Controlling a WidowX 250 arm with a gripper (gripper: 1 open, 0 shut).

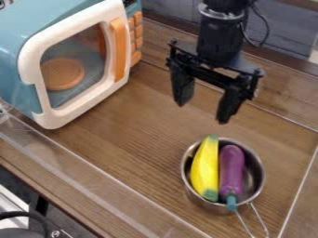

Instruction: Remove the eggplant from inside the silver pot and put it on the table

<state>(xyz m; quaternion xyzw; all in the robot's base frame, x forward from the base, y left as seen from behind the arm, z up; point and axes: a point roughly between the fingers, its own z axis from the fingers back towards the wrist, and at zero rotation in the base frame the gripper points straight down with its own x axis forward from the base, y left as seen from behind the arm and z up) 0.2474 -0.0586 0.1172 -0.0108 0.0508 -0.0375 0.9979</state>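
Note:
The silver pot sits on the brown wood table near the front right, its wire handle pointing toward the front edge. Inside it the purple eggplant lies lengthwise, green cap at the near end, beside a yellow banana-like toy. My black gripper hangs above the table, behind and a little left of the pot, pointing straight down. Its two fingers stand wide apart with nothing between them.
A teal-and-cream toy microwave with an orange handle fills the back left; a round brown item shows through its door. A clear plastic rim runs along the table's edges.

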